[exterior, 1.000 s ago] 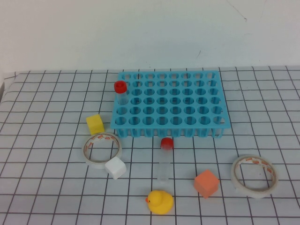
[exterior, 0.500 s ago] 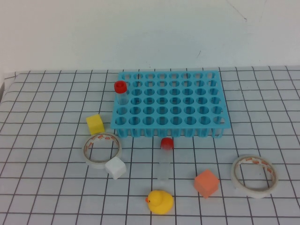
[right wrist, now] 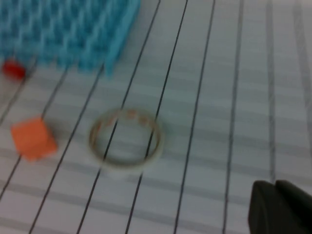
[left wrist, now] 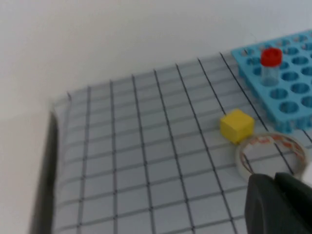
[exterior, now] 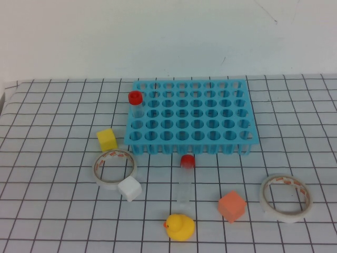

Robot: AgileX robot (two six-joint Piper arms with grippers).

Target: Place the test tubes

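Test tube 1 (exterior: 137,107) in rack (exterior: 200,118), tube 2 (exterior: 184,182) loose in front; left gripper (left wrist: 274,181) & right gripper (right wrist: 274,187) closed, empty, parked nearside

Even brightness, blurry wrist views.

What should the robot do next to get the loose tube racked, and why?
Probably swing the right pincer, shut outside the high view, towards the lying tube: it rests flat before the rack, where the other tube already stands. The left pincer, shut, sits outside the high view too.
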